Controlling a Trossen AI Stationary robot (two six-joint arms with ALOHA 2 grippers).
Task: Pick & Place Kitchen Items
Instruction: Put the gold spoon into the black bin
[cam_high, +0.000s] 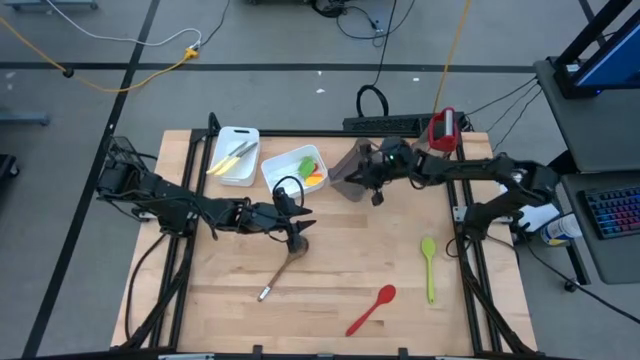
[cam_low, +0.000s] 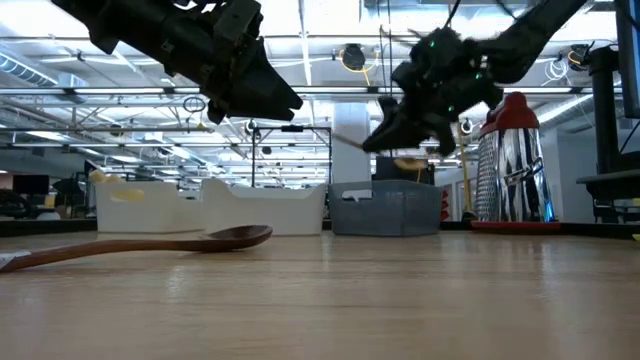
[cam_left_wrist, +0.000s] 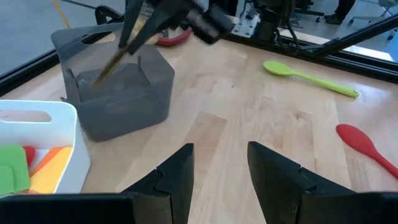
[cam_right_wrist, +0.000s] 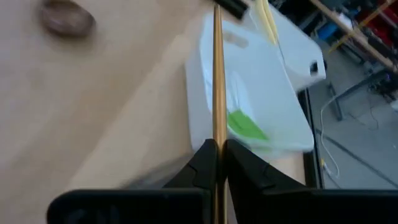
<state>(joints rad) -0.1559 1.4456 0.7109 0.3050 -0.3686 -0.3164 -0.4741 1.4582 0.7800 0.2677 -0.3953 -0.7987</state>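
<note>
Gold spoon: I see the gold spoon (cam_right_wrist: 218, 74) as a thin, straight, shiny gold bar running lengthwise out from between my right fingers; in the left wrist view its far end sticks out above the grey bin (cam_left_wrist: 118, 93); its bowl I cannot make out.
Right gripper: my right gripper (cam_right_wrist: 219, 163) is clenched on the gold spoon's handle, hanging above the grey bin at the back of the table (cam_high: 340, 300).
Wooden spoon: the brown wooden spoon (cam_high: 281, 268) lies flat on the table, long axis diagonal, bowl toward the back under my left gripper, handle end toward the front edge; in the low view the dark glossy bowl sits face up.
Left gripper: my left gripper (cam_left_wrist: 219, 174) hovers over the wooden spoon's bowl, fingers parted, holding nothing.
Red spoon: the red spoon (cam_high: 372, 309) lies diagonal near the front, bowl toward the back right.
Green spoon: the green spoon (cam_high: 429, 267) lies nearly front-to-back on the right side, bowl toward the back.
White bins: one white bin (cam_high: 225, 175) holds pale knives (cam_high: 232, 156); the other white bin (cam_high: 278, 170) holds green and orange spatulas (cam_high: 311, 172).
</note>
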